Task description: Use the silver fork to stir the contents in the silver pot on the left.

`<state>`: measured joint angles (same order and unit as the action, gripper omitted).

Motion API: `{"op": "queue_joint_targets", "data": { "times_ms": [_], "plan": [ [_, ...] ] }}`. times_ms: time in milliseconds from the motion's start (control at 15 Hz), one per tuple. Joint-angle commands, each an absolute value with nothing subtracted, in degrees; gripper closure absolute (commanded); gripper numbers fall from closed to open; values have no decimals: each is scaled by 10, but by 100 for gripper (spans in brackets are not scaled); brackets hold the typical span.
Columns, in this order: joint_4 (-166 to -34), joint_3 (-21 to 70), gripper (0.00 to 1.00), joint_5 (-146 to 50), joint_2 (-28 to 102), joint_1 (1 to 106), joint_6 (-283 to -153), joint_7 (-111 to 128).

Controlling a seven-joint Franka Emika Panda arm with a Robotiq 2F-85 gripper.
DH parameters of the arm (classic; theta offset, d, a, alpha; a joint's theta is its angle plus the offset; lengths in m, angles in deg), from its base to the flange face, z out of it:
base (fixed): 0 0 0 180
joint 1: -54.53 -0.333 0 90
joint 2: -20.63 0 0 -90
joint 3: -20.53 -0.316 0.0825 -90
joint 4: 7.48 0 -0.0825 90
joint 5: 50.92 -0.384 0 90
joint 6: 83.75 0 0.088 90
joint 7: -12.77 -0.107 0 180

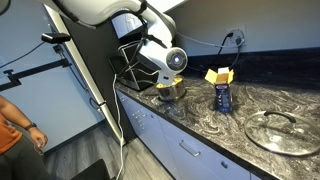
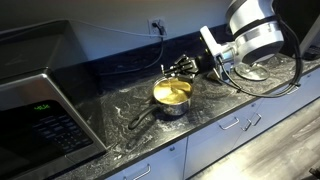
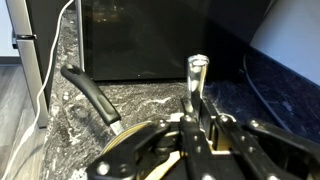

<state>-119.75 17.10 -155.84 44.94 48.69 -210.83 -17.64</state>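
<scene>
The silver pot [image 1: 170, 92] stands on the dark marbled counter and holds yellow contents; it also shows in an exterior view [image 2: 172, 95], with its black handle [image 2: 140, 118] pointing away. My gripper [image 1: 167, 76] hangs right above the pot [image 3: 112, 160] and is shut on the silver fork [image 3: 197, 72]. The fork's handle end sticks out past the fingers [image 3: 196, 125] in the wrist view. The fork's tines are hidden behind the fingers. In an exterior view my gripper [image 2: 187, 67] sits at the pot's far rim.
A blue box [image 1: 223, 97] with a yellow top stands beside the pot. A wide glass lid [image 1: 280, 128] lies further along the counter. A microwave [image 2: 35, 100] stands on the counter. A person's arm [image 1: 15, 125] is near the counter's end. Cables run along the wall.
</scene>
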Motion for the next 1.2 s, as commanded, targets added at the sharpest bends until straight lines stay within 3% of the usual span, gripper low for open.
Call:
{"op": "queue_joint_targets", "data": {
  "times_ms": [0,533,1133],
  "plan": [
    [-1158,167,96,-1572,484,480,-2141,-170],
    [-1102,164,96,-1605,539,479,-2167,-123],
    [-1103,152,96,-1513,542,483,-2127,-272]
  ]
}}
